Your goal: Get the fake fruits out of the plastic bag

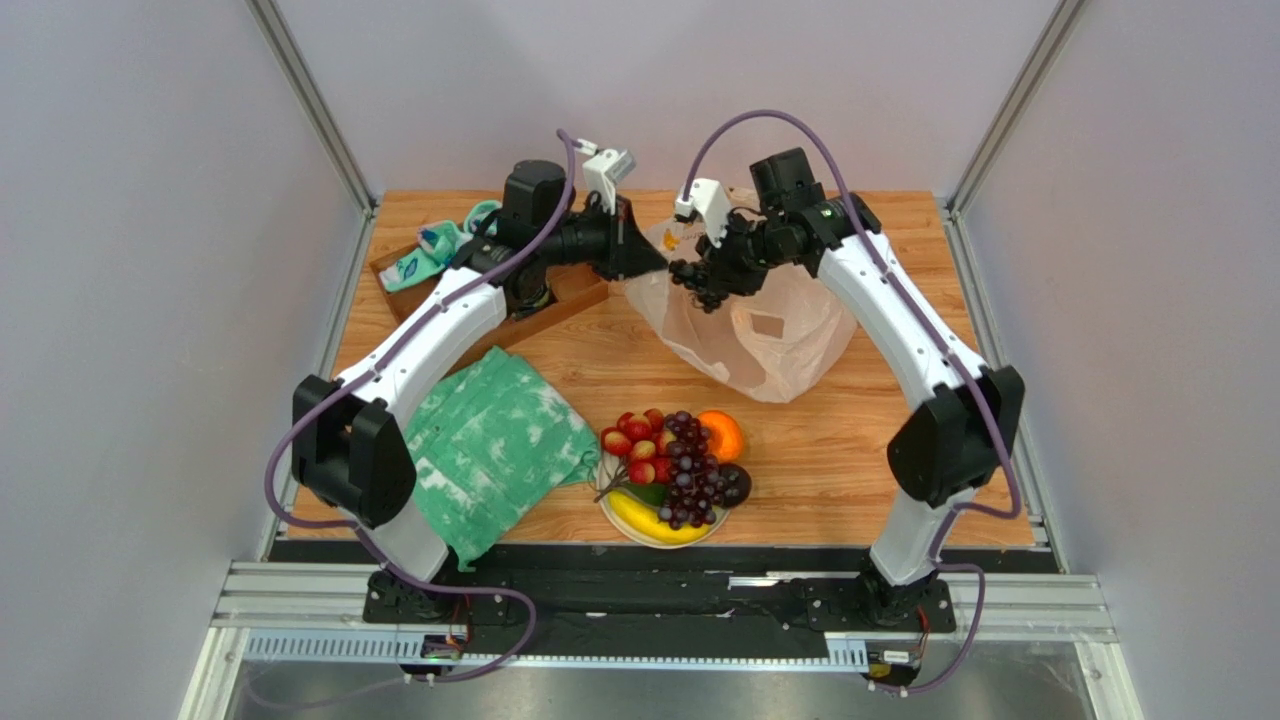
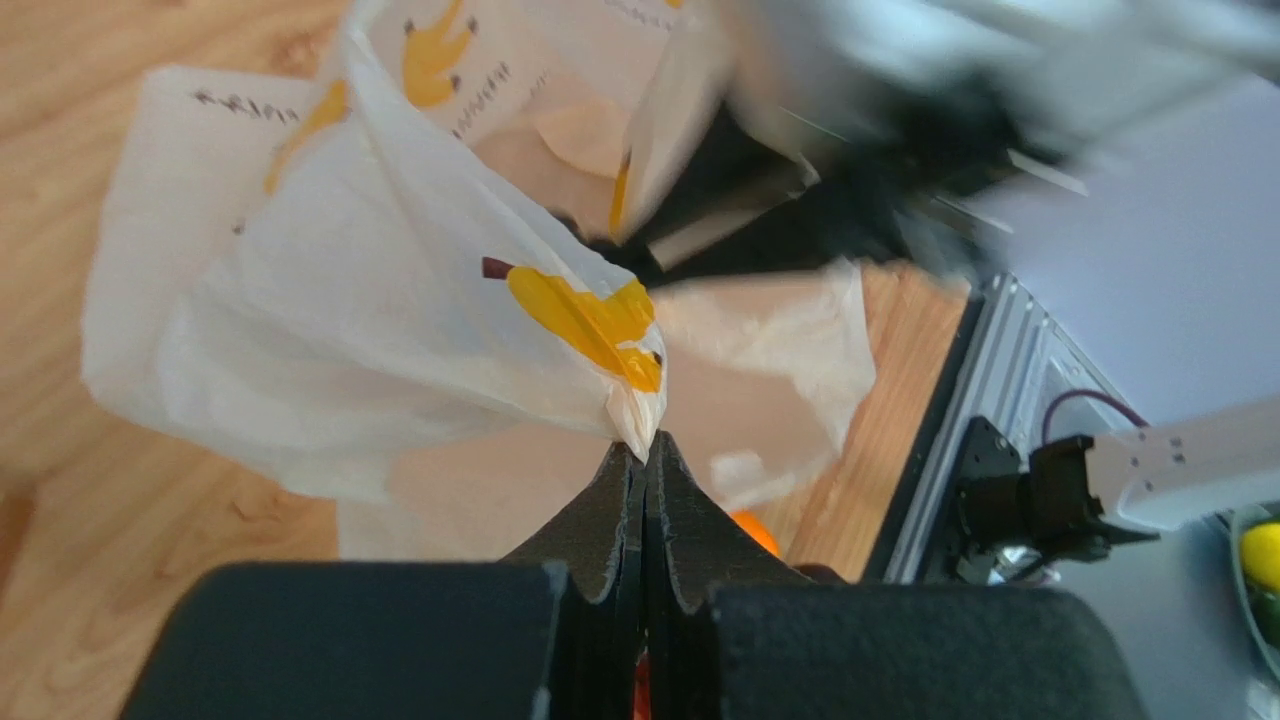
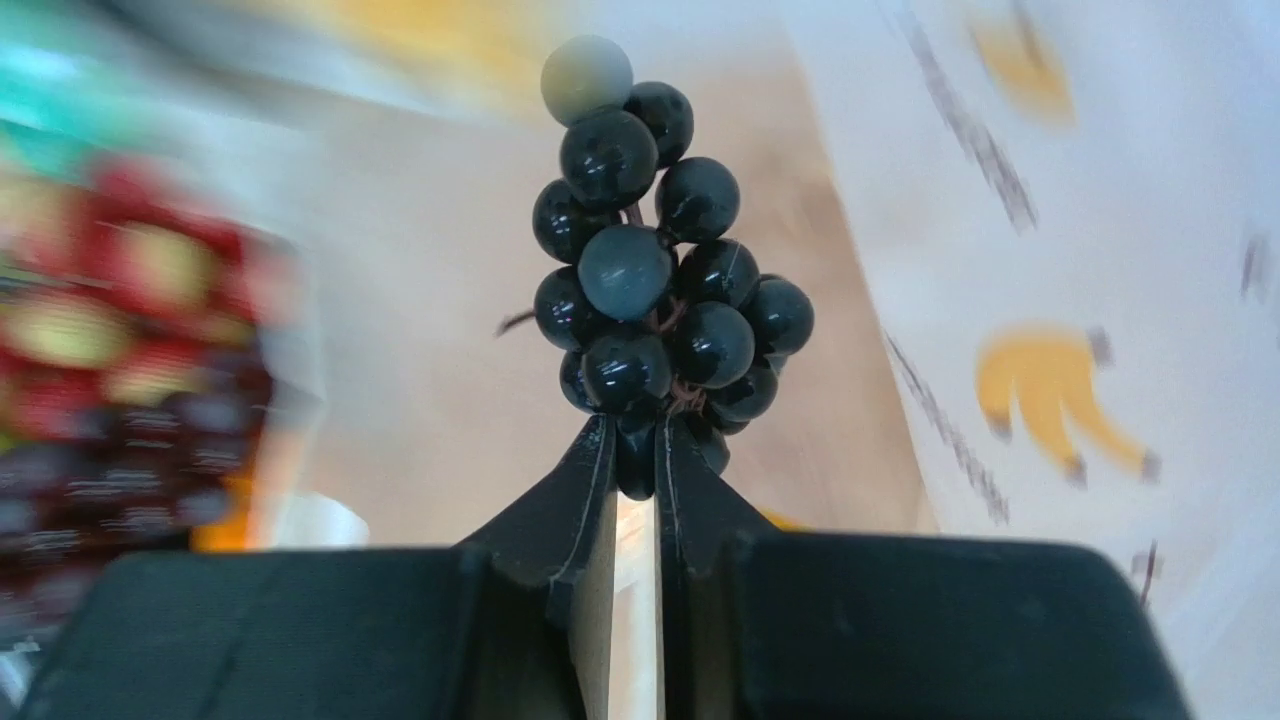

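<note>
Near the far edge of the bench (image 1: 812,488), the right gripper (image 3: 634,443) pinches the grape bunch (image 3: 661,293). The left gripper (image 2: 646,458) is clamped tight on the plastic bag (image 2: 376,338). Next, the grapes probably need lifting clear.

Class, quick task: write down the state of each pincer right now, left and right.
The left pincer is closed, pinching the plastic bag.
The right pincer is closed on the dark grape bunch.

My two arms, seen from above: both reach forward with elbows bent, forearms angled inward so the wrists nearly meet. My left gripper (image 2: 646,455): jaws pressed together on a fold of the plastic bag (image 2: 436,338). My right gripper (image 3: 637,440): jaws nipping the grape bunch (image 3: 664,285).
</note>
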